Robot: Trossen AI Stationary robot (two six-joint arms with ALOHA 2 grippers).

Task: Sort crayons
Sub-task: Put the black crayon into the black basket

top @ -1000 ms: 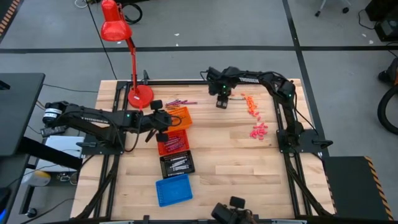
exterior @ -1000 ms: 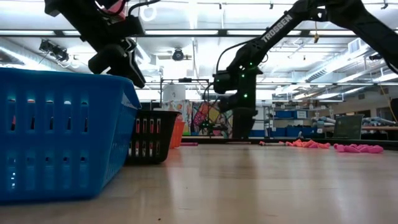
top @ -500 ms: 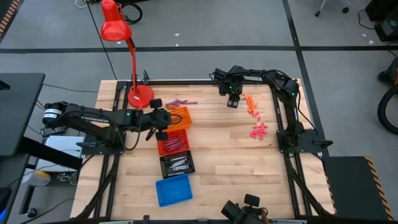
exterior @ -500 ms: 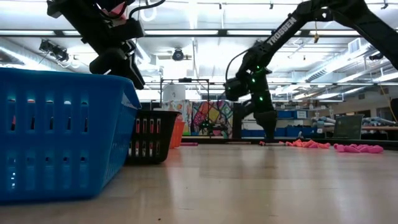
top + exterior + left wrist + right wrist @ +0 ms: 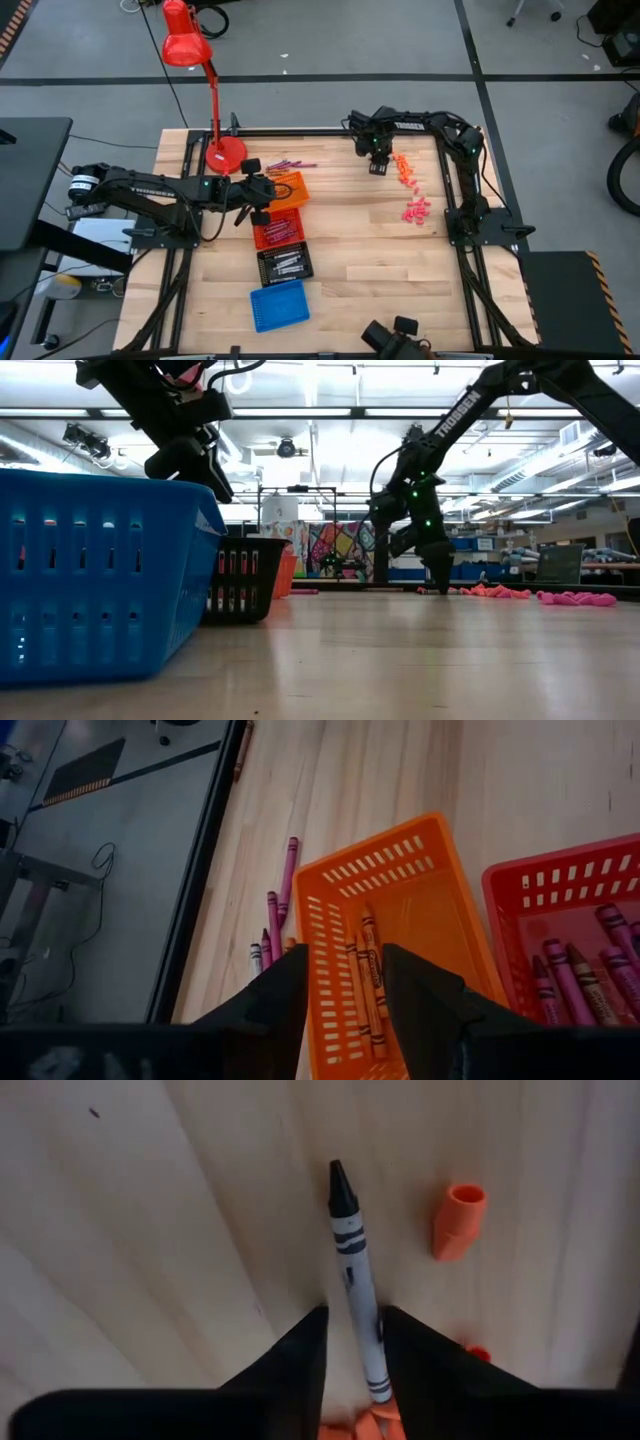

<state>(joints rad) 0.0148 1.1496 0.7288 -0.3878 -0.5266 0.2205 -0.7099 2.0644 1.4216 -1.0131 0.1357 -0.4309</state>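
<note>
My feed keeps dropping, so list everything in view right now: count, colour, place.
Orange tray: one, orange, top of the tray row; a few orange crayons inside.
Red tray: one, red, below the orange one; several crayons inside.
Black tray: one, black, next down; pale crayons inside.
Blue tray: one, blue, nearest the front edge.
Loose crayons: a few, maroon-red, on the table beside the orange tray.
Black-tipped crayon: one, grey-white, between the right claw's fingers.
Small orange pieces: many, orange, right side.
Small pink pieces: several, pink, below the orange ones.
Desk lamp: one, red, far left corner.
Left claw: over the orange tray, open.
Right claw: beside the orange pieces.
</note>
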